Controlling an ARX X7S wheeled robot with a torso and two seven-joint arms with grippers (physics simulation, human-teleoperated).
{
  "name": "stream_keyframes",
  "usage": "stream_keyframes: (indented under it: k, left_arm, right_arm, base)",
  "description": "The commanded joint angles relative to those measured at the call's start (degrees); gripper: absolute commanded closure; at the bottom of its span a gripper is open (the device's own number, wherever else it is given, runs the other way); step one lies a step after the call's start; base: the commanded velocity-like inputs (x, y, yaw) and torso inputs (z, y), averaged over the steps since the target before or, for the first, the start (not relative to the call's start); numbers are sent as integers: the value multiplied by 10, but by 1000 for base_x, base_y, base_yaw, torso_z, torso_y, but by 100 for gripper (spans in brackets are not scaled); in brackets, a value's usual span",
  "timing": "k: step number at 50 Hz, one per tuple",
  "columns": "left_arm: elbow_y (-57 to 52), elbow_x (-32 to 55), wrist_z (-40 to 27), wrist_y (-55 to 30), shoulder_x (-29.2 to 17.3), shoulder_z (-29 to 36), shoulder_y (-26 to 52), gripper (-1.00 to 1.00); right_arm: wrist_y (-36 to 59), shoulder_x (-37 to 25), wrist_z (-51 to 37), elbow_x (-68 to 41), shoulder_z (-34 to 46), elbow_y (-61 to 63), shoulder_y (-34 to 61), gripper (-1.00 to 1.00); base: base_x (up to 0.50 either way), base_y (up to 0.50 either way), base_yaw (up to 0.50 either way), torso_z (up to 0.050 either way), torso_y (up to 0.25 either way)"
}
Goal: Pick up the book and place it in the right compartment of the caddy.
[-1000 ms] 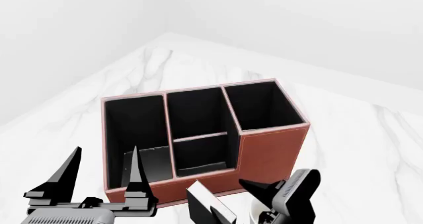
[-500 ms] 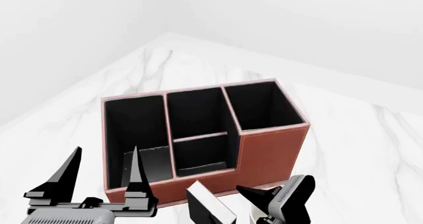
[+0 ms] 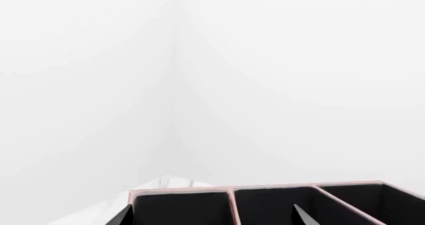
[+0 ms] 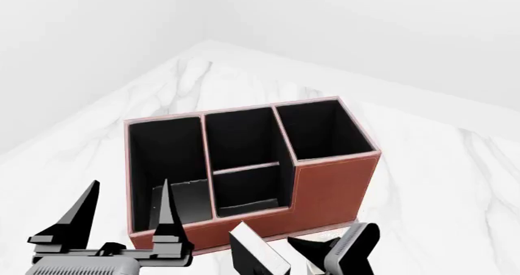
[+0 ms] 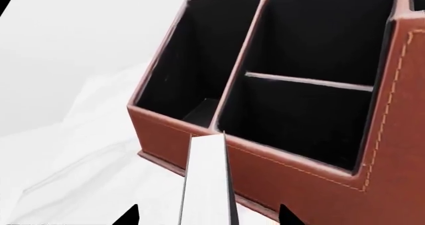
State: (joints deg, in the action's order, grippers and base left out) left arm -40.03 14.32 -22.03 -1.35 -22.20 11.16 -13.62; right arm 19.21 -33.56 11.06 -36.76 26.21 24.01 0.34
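Note:
The book (image 4: 258, 255) stands in front of the caddy (image 4: 329, 187), its white page edges (image 5: 207, 180) facing my right wrist camera. My right gripper (image 5: 209, 217) is open, with one fingertip on either side of the book's spine end and a gap on both sides. In the head view the right gripper (image 4: 315, 255) sits low, just right of the book. The right compartment (image 4: 325, 132) is the square deep cell at the caddy's right end. My left gripper (image 4: 128, 193) hangs open and holds nothing in front of the caddy's left cell; its wrist view shows the caddy rim (image 3: 229, 188).
The caddy stands on a white marble table (image 4: 439, 184) whose far corner (image 4: 207, 44) points away from me. A low divider (image 4: 248, 167) splits the middle cell. A sliver of white (image 4: 312, 268) shows between the book and the right gripper.
My right gripper has dropped lower and moved slightly left, closer to the book. The left gripper, book and caddy have not moved.

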Motion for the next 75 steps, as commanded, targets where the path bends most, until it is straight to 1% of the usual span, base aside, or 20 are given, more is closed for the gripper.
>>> stream_keyframes:
  k: [1,21,40,41,62,69,75]
  left_arm:
    - [0,1,-2,1,-2,0,0,-100]
    - [1,3,-6,2,-4,2,1,-100]
    - [-1,4,-9,3,-8,4,1,-100]
    - [-1,4,-9,4,-8,4,1,-100]
    - [3,3,-11,4,-10,10,3,-100]
    - [4,3,-12,4,-10,11,5,-100]
    - [5,4,-12,4,-11,12,4,-100]
  right_arm:
    - [-13,7,7,4,4,-22,-6,-100]
    - [-36,18,21,15,16,-56,-19,-100]
    - [-38,18,21,16,19,-59,-20,-100]
    - [-38,18,20,17,20,-60,-19,100]
    - [-36,7,11,14,16,-35,-19,100]
    - [-28,-15,-14,3,-4,20,-22,100]
    - [-2,-33,-38,-11,-17,67,-9,100]
  base:
    - [0,0,0,0,0]
    - [0,0,0,0,0]
    - [0,0,0,0,0]
    - [0,0,0,0,0]
    - [0,0,0,0,0]
    - [0,0,0,0,0]
    - [0,0,0,0,0]
